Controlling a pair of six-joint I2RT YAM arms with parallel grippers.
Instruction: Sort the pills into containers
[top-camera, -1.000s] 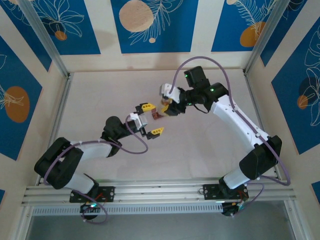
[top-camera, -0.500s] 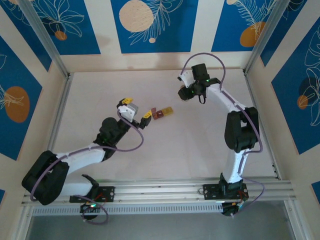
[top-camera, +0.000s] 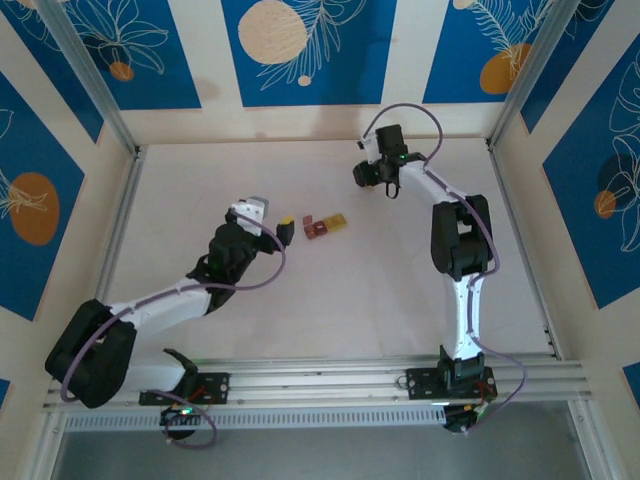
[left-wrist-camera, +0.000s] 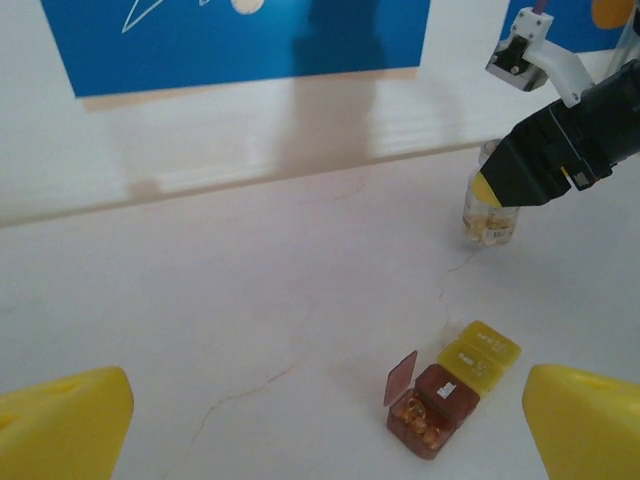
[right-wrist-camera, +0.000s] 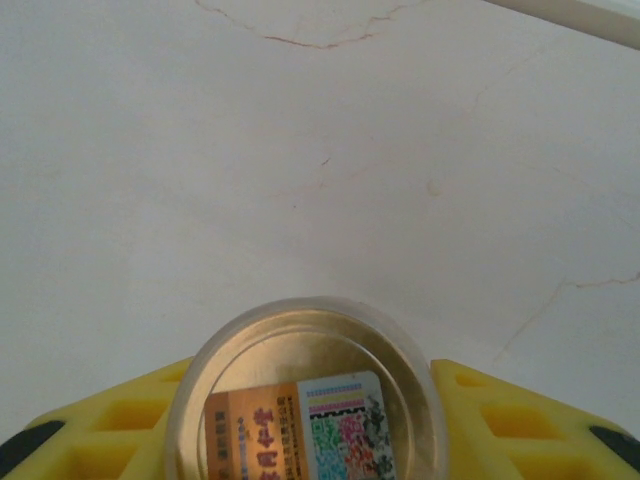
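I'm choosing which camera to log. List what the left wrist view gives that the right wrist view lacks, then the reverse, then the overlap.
Left wrist: the pill box on the table ahead of the open left claw, its dark red cell open with pills inside, its yellow cell shut. Right wrist: a look straight down onto the vial's shut gold lid, with its orange label. Both: the right claw closed on that clear vial, and the pale, cracked table.
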